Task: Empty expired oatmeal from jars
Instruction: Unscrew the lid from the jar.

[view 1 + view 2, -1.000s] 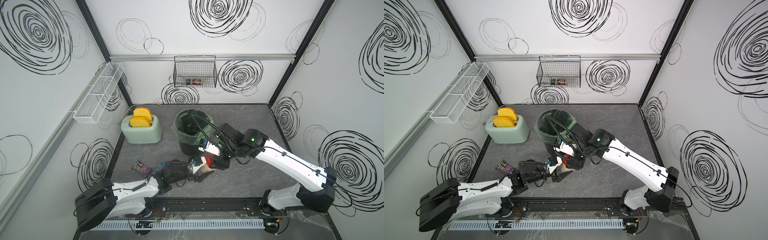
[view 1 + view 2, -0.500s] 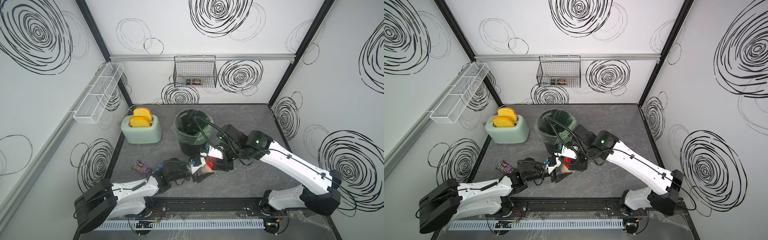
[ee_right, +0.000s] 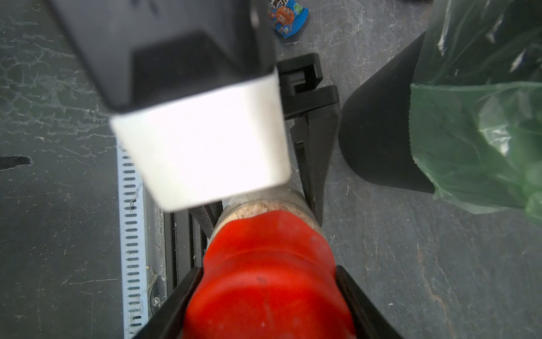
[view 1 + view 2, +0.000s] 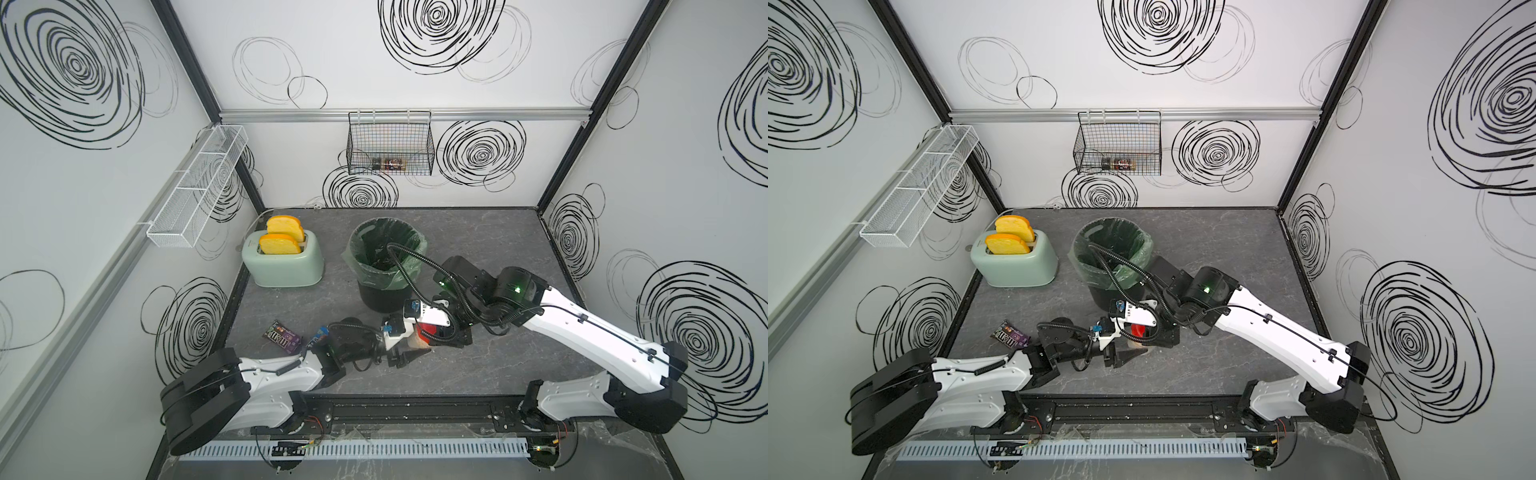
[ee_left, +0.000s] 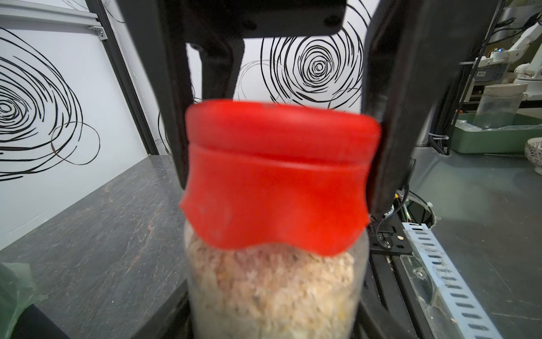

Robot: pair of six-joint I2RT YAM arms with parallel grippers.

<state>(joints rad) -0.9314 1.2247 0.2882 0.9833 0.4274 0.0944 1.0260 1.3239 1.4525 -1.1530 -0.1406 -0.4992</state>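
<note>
Has drawn the right arm [image 4: 582,328] slightly frontward since a second ago. Holds the clear jar [image 5: 275,302] upright just before the lined bin [image 4: 382,297], handy for tipping. Clamps its body with left fingers [image 4: 411,356] as a brace; presses right fingers [image 5: 393,117] against the red lid [image 5: 275,176], likely to unscrew. Leaves oatmeal [image 5: 255,278] inside, sealed.

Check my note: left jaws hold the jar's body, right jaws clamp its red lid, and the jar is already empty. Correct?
One slip: the jar is full of oatmeal up to the red lid, as the left wrist view shows. The jaws are as you say.
</note>
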